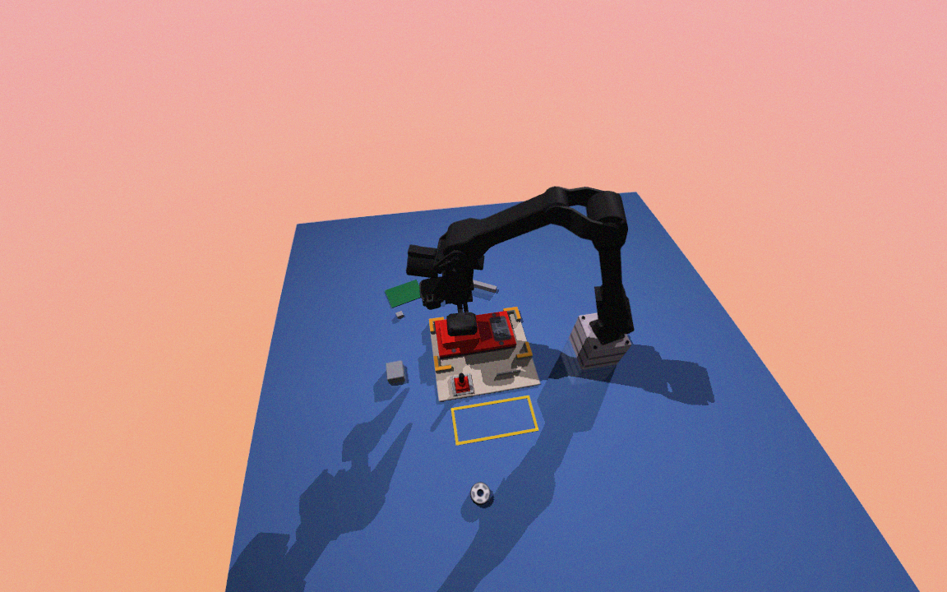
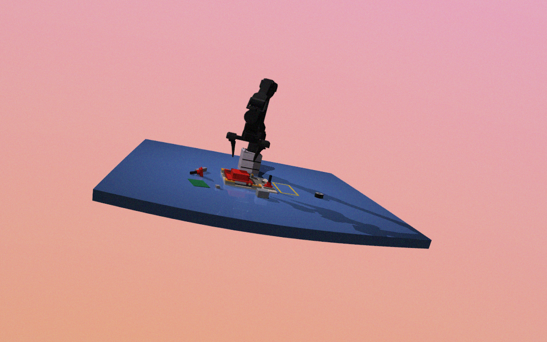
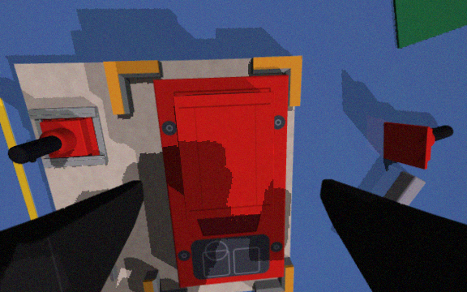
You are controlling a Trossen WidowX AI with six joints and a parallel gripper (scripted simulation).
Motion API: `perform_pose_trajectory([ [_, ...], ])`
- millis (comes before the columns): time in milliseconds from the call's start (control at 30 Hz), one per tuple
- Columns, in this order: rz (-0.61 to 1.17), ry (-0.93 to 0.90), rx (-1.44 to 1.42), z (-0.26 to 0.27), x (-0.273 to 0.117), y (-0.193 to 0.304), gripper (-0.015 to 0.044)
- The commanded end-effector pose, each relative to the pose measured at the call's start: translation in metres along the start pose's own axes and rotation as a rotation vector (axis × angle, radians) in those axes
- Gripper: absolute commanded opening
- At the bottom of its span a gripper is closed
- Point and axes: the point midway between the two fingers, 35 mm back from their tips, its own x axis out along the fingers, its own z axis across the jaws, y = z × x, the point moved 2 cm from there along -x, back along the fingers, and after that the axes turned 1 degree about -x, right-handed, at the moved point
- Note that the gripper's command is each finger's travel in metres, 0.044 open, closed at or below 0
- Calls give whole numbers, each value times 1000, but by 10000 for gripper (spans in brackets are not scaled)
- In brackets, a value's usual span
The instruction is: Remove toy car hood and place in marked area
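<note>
Top view: my pincer hangs over the car, which sits on its plate mid-desk, the yellow frame just toward the near edge

Exterior view: my arm rises behind the car

Wrist view: my pincer is spread wide, gripping nothing, fingers either side of the car; the hood is on it

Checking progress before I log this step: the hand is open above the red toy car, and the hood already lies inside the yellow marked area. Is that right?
Not quite. The hand is open above the red toy car, but the yellow marked area holds no hood; the top view shows only table inside it. In the wrist view the car's red top looks whole, with the hood apparently not yet taken off.
</note>
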Motion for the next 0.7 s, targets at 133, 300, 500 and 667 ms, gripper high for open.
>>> perform_pose_trajectory([
  [133,42,-37,-52,-4,2,3,440],
  [300,42,-37,-52,-4,4,2,440],
  [500,42,-37,-52,-4,9,2,440],
  [667,42,-37,-52,-3,14,2,440],
])
